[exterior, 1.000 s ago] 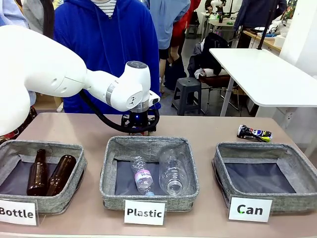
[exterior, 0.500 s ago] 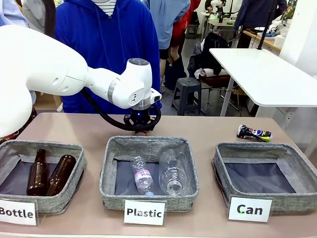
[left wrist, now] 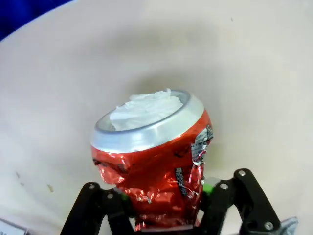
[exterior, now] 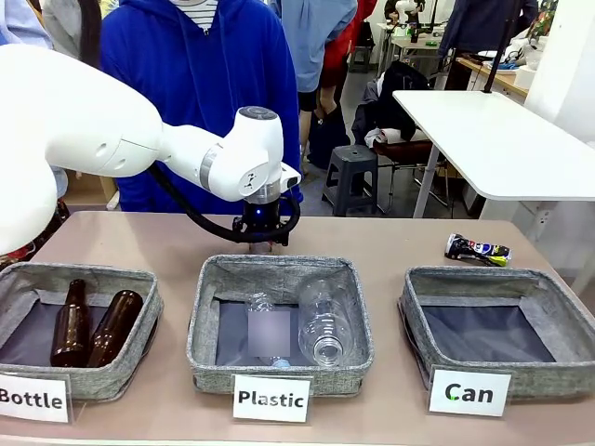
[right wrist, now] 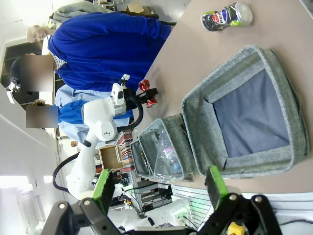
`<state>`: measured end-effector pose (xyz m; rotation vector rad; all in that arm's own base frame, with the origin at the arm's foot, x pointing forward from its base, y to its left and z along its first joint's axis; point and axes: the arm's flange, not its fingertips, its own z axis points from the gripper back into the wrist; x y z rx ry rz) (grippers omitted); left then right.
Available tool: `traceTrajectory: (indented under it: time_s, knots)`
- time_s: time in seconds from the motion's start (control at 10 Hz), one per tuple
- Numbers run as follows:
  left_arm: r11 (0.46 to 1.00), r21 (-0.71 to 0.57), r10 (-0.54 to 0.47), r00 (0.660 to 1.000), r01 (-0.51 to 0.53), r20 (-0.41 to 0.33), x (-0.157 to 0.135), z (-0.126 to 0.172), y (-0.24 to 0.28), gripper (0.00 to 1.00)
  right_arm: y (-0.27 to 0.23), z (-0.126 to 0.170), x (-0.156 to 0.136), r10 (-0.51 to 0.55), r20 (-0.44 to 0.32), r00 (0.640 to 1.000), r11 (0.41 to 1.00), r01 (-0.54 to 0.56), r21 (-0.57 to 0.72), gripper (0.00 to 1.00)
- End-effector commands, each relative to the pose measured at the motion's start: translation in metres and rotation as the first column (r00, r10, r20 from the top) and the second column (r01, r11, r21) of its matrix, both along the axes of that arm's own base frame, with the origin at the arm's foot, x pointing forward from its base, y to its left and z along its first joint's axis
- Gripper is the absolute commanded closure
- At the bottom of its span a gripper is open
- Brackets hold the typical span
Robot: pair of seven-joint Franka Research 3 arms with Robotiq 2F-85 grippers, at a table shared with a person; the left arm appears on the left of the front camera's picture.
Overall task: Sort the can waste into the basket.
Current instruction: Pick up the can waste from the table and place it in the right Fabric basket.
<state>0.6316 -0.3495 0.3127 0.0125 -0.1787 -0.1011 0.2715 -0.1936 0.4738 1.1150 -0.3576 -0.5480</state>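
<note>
In the left wrist view a crushed red can [left wrist: 156, 166] with a silver rim stands tilted over the beige table, and my left gripper [left wrist: 164, 208] is shut on its lower part. Whether the can is off the table I cannot tell. From the front, that gripper [exterior: 263, 237] hangs just behind the middle basket. The dark crushed can [exterior: 477, 249] with a yellow-green end lies at the far right, behind the grey "Can" basket [exterior: 415, 311]. My right gripper [right wrist: 159, 188] is open, high above this basket [right wrist: 195, 129] and the dark can [right wrist: 226, 14].
The "Plastic" basket [exterior: 206, 316] holds clear bottles. The "Bottle" basket [exterior: 139, 321] at the left holds two brown bottles. A person in a blue hoodie [exterior: 200, 84] stands at the far edge. A white table [exterior: 493, 139] is behind on the right.
My left gripper has shut on the red can and its wrist has risen slightly. The dark can and the baskets have not moved.
</note>
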Motion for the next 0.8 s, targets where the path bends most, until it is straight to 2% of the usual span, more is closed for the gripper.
traceTrajectory:
  time_s: [0.0,0.2,0.3,0.5,0.6,0.7]
  knots:
    - [0.999,-0.024,0.042,0.999,-0.041,0.027,-0.024,0.03,0.02,1.0,-0.001,0.001,0.001,0.003,0.035,0.999,1.0,-0.003,0.01,0.0]
    - [0.999,-0.04,0.025,1.0,-0.025,-0.011,-0.056,0.083,0.044,1.0,-0.001,0.001,0.001,0.003,0.035,0.999,1.0,-0.003,0.01,0.0]
    - [0.998,-0.05,-0.048,0.999,0.047,-0.011,-0.085,0.119,0.059,1.0,-0.001,0.001,0.001,0.003,0.035,0.999,1.0,-0.003,0.01,0.0]
    - [0.975,-0.086,-0.197,0.978,0.203,0.072,-0.145,0.17,0.085,1.0,-0.001,0.001,0.001,0.003,0.035,0.999,1.0,-0.003,0.01,0.0]
    - [0.946,-0.116,-0.293,0.952,0.302,0.091,-0.176,0.187,0.096,1.0,-0.001,0.001,0.001,0.003,0.035,0.999,1.0,-0.003,0.01,0.0]
    - [0.872,-0.145,-0.459,0.884,0.468,0.093,-0.212,0.198,0.107,1.0,-0.001,0.001,0.001,0.003,0.035,0.999,1.0,-0.003,0.01,0.0]
